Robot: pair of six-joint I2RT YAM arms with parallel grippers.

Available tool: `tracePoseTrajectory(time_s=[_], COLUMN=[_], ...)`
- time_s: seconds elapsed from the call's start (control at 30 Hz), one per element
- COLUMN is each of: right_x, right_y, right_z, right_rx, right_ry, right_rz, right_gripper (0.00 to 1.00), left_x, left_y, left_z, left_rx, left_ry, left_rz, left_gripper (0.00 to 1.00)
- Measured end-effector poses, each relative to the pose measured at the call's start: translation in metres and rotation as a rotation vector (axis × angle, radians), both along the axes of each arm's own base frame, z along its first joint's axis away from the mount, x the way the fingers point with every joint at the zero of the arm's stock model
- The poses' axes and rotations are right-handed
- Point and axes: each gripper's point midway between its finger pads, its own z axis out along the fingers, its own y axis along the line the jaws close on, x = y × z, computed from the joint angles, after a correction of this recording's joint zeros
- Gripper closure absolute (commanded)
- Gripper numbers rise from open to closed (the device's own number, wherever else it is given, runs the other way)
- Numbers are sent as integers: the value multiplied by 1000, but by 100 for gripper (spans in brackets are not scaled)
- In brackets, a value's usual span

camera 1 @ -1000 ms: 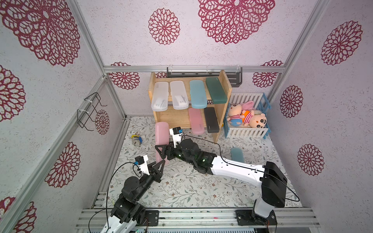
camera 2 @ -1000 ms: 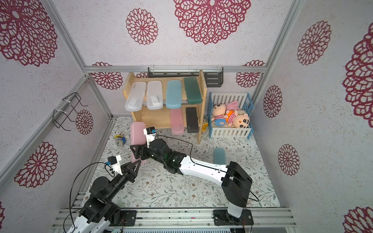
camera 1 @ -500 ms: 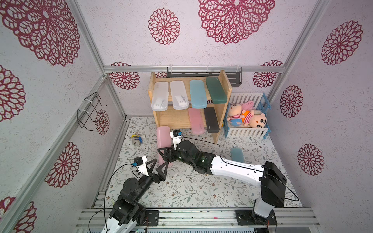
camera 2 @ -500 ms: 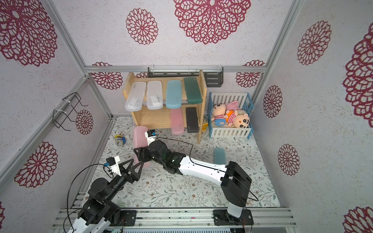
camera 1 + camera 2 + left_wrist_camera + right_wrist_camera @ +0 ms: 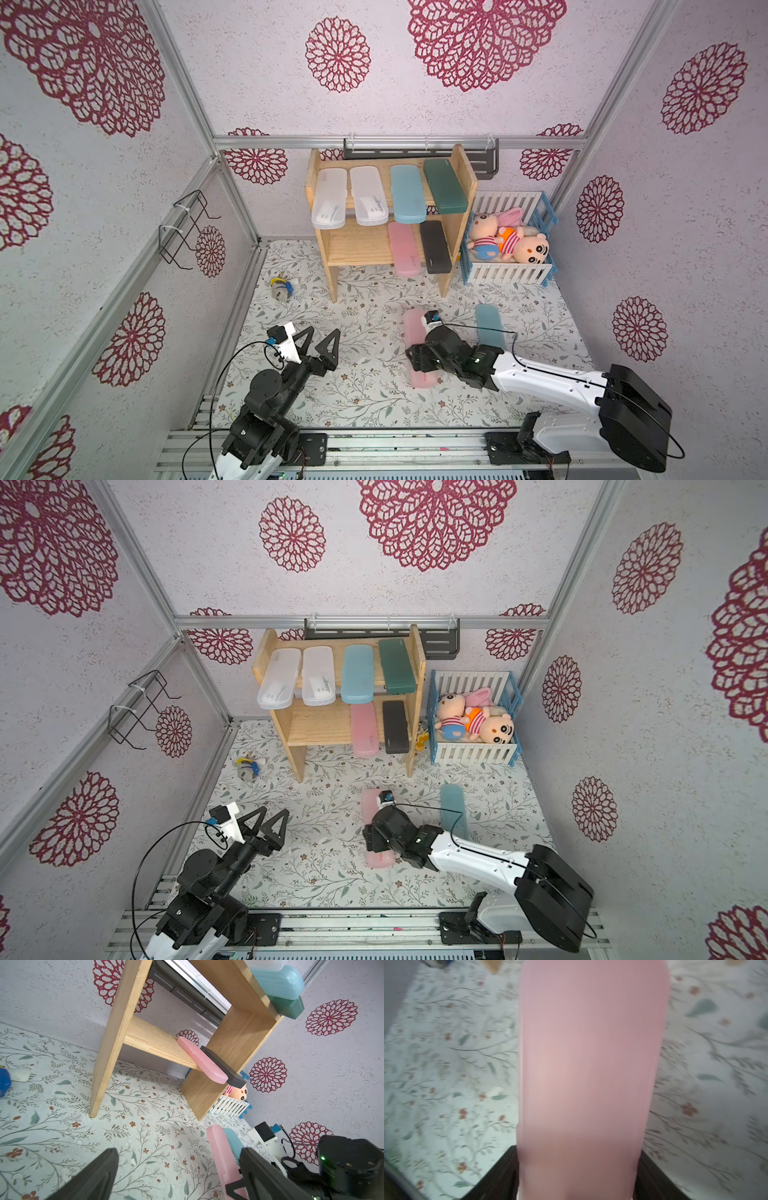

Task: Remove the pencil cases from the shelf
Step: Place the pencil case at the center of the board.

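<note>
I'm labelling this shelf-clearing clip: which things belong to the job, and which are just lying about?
Job: shelf; six shelved cases; pink case in the right gripper; blue case on the mat.
Lying about: crate; plush toys in it; small toy; wall rack.

We see a floral surface carrying the wooden shelf, which stands at the back. Its upper tier bears a frosted white case, a second frosted white case, a light blue case and a dark green case. The lower tier bears a pink case and a black case side by side. On the surface itself rest a slatted crate, a small toy and a loose light blue case. We cannot tell whether the second pink case touches the surface.
</note>
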Motion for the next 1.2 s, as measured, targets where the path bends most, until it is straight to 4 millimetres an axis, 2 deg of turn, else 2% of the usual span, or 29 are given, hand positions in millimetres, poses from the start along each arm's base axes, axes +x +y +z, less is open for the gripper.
tracePoseTrajectory(time_s=[0.03,0.13,0.4,0.67,0.73,0.9,0.97,1.1,1.2], right_x=[2,6,29,63,68,76,77,79,82], right_y=[-17,-50,-88,-97,-99,-106,-106,-100,-94], right_z=[-9,-23,-36,-40,-43,-51,-51,-42,-20], right_rx=[-25,-56,-72,-127,-136,-180,-184,-151,-103], right_ry=[20,51,79,95,102,117,114,93,38], right_rz=[-39,-123,-219,-215,-216,-200,-188,-168,-158], right_gripper=[37,37,35,31,24,1,1,1,1], left_x=[1,3,3,-1,-2,-3,-4,-6,-7], left_y=[-1,-4,-5,-3,-3,-3,-3,-2,-1], left_z=[-2,-5,1,9,10,6,4,6,6], left_rx=[6,16,4,-13,-13,0,4,5,7], left_ry=[8,19,-3,-36,-38,-27,-22,-34,-37], left_rz=[-2,-14,-20,-20,-21,-25,-26,-26,-24], left_gripper=[3,3,3,3,3,3,3,3,3])
